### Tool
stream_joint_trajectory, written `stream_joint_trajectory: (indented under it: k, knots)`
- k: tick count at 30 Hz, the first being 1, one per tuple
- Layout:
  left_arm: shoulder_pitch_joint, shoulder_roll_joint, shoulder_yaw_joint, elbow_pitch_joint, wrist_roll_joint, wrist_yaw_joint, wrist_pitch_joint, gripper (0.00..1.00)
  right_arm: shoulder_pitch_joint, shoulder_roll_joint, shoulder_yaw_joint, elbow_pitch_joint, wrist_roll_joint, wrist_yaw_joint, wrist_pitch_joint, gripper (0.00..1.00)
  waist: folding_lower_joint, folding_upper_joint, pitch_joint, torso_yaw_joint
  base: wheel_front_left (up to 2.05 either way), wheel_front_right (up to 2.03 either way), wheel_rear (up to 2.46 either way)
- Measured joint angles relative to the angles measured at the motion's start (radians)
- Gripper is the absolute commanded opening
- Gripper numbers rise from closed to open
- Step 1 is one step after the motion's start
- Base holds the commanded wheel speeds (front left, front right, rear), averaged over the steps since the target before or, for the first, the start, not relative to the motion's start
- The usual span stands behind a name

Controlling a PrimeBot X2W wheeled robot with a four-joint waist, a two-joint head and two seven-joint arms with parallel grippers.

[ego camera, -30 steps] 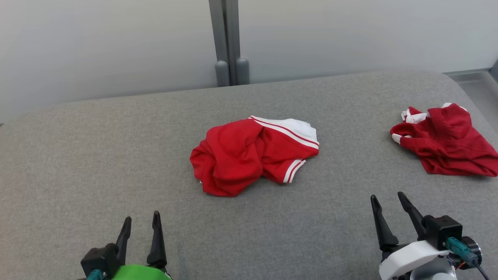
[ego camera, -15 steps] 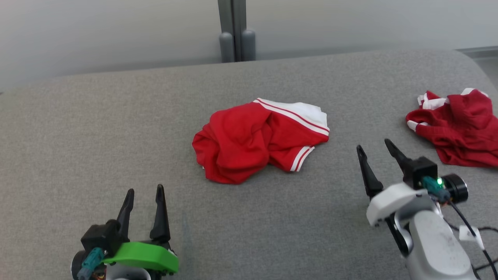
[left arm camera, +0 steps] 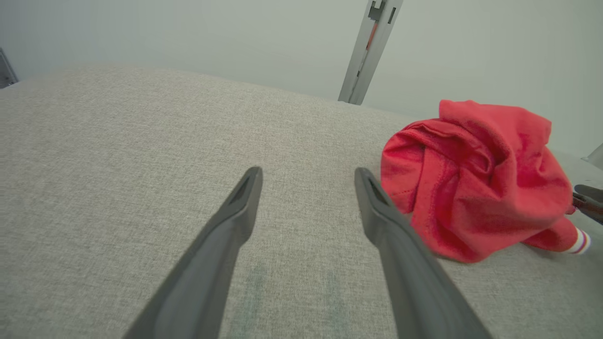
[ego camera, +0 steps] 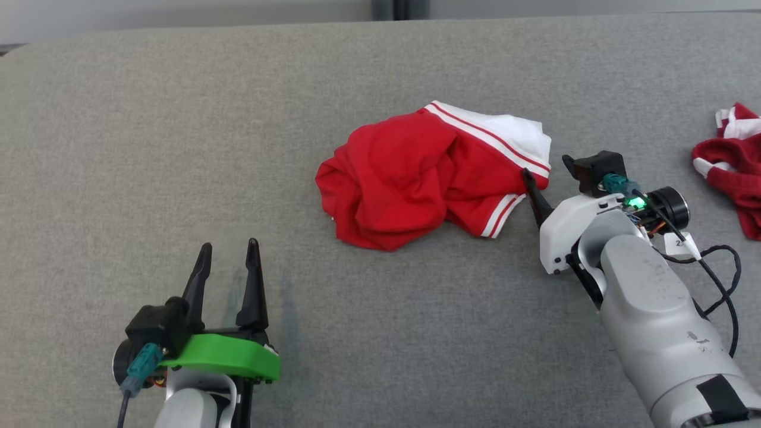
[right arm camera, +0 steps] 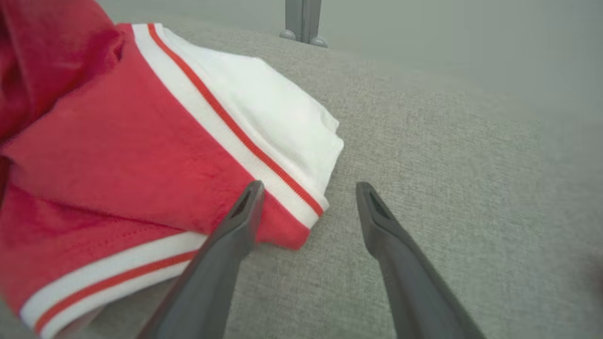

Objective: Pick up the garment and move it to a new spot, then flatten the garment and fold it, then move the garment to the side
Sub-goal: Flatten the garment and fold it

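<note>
Reaching for the garment (ego camera: 428,178) is where we are. It lies a little right of centre in the head frame, a crumpled red heap bunched into deep folds at its left. A white panel edged with a thin red stripe sits at its upper right, and a striped cuff at its lower right.

Over the last second our right tool (ego camera: 546,167) has come from the lower right of the frame up to the cloth's right edge. The head tipped down meanwhile, so the whole picture slid; the garment itself looks unmoved. In the right wrist view this tool (right arm camera: 308,188) stands wide with nothing in it. One finger is over the red hem beside the cuff, the other over bare bench (ego camera: 178,119).

We judge the first pick-up is about to begin; nothing is gripped yet.

Our left tool (ego camera: 229,244) waits at the lower left, equally wide and empty, well apart from the cloth. A second garment (ego camera: 731,160), also red, lies at the right edge.
</note>
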Motion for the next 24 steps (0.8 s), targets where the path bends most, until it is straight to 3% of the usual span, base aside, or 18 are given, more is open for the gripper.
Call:
stream_joint_trajectory:
  k: [12, 13, 14, 15, 24]
  knots:
    - [-0.015, 0.000, -0.002, -0.001, -0.001, 0.001, 0.000, 1.00, -0.124, -0.004, 0.085, 0.207, 0.122, 0.000, -0.010, 1.00, 0.0000, 0.0000, 0.058, 0.050, 0.00, 0.00, 0.00]
    - [-0.015, 0.000, -0.002, -0.001, 0.000, 0.001, 0.000, 1.00, -0.127, -0.004, 0.095, 0.212, 0.130, 0.000, -0.015, 0.44, 0.0000, 0.0000, 0.058, 0.050, 0.00, 0.00, 0.00]
    - [-0.016, 0.000, -0.002, 0.000, 0.000, 0.001, 0.000, 1.00, -0.128, -0.004, 0.107, 0.215, 0.144, 0.000, -0.023, 0.15, 0.0000, 0.0000, 0.057, 0.049, 0.00, 0.00, 0.00]
    - [-0.016, 0.000, -0.002, 0.001, 0.000, 0.001, 0.000, 1.00, -0.129, -0.003, 0.121, 0.216, 0.159, 0.000, -0.030, 0.00, 0.0000, 0.0000, 0.055, 0.048, 0.00, 0.00, 0.00]
    - [-0.005, 0.000, 0.001, 0.011, 0.010, 0.001, 0.000, 1.00, -0.186, -0.028, 0.136, 0.148, 0.204, 0.000, -0.064, 0.00, 0.0000, 0.0000, 0.014, 0.027, 0.00, 0.00, 0.00]
